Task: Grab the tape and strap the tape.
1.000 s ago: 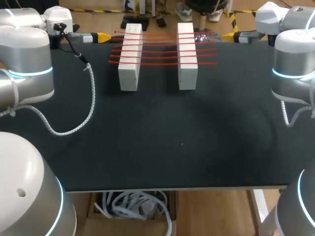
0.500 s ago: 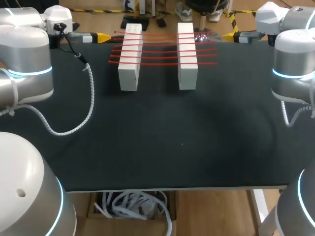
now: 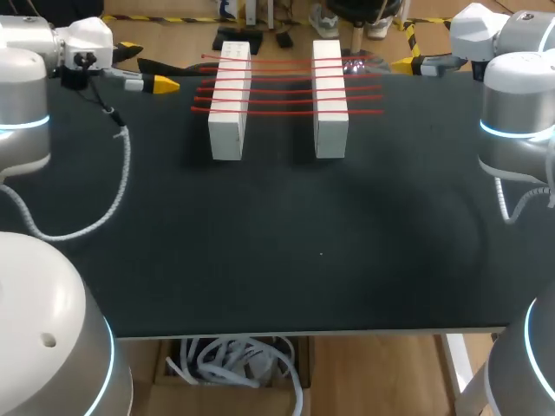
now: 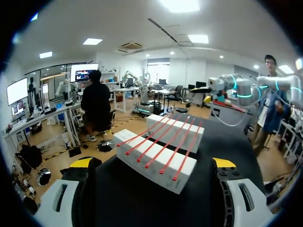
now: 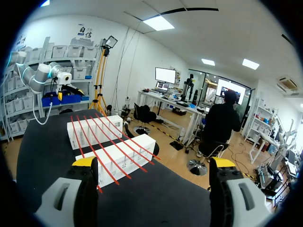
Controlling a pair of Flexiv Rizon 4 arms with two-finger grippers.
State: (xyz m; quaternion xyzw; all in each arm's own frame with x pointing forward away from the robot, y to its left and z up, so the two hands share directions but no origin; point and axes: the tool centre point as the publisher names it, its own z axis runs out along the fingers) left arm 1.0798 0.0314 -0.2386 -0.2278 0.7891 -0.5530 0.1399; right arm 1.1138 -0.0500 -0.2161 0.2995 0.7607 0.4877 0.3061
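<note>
Because the red tapes [image 3: 286,87] lie stretched across two white blocks [image 3: 227,121] at the bench's [image 3: 286,260] far side (raised, so probably easy to pinch), the left gripper [image 4: 153,162] and the right gripper [image 5: 154,163] flank them, fingers wide apart, holding nothing.

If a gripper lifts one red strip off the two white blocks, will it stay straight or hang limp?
The red strips span the gap between the white blocks without visible sag, so one is probably fairly stiff or pulled taut. Each looks very thin, so likely light and hard to pinch. Whether they are stuck down cannot be seen.
</note>
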